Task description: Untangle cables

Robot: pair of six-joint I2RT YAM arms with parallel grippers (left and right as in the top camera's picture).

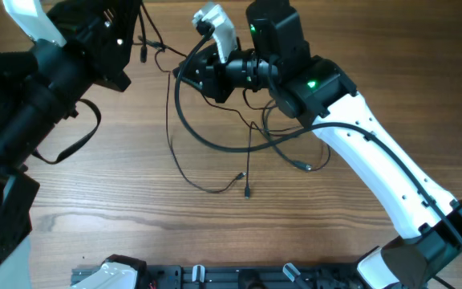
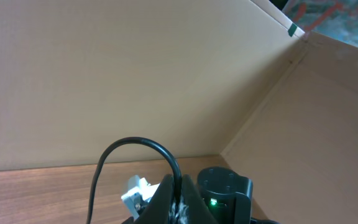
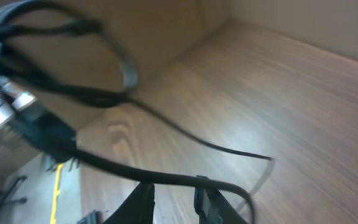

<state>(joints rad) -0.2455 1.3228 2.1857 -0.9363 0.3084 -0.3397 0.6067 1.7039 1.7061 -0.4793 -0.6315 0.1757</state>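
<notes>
- The wooden counter point(image 1: 95, 201) spreads beneath both tools. Most of its bare grain lies on their near side, toward the arm bases.
- A cardboard wall point(image 2: 135, 74) rises beyond the left tool point(image 2: 173, 202) and meets a second panel in a corner ahead of it, to its right.
- The right arm point(image 1: 391, 177), white-shelled with black joints and green lights, slants in from the near right corner. It carries the right tool point(image 3: 174, 199) at the far middle, pointed toward the left tool.
- The left arm point(image 1: 38, 96), black with white parts, fills the far left corner with its tool facing the right one.
- The right tool's fingers stand slightly apart with a narrow gap between them. A black cord crosses just past the fingertips. The wrist view is blurred, and I cannot tell whether the cord touches them; nothing shows clamped in the gap.
- The left tool is closed tight. A black cord arches up out of its tips and drops to its left, so it looks pinched there.
- A white camera unit point(image 1: 215, 28) sits on top of the right tool.
- The cables point(image 1: 175, 152), thin and black, knot together right at the right tool and between the two tools. Wide loops trail from there across the counter on the near side.
- Small plugs point(image 1: 247, 193) end the strands: two lie close together well to the near side of the right tool, one lies under the right arm, and one lies just beside the left tool.
</notes>
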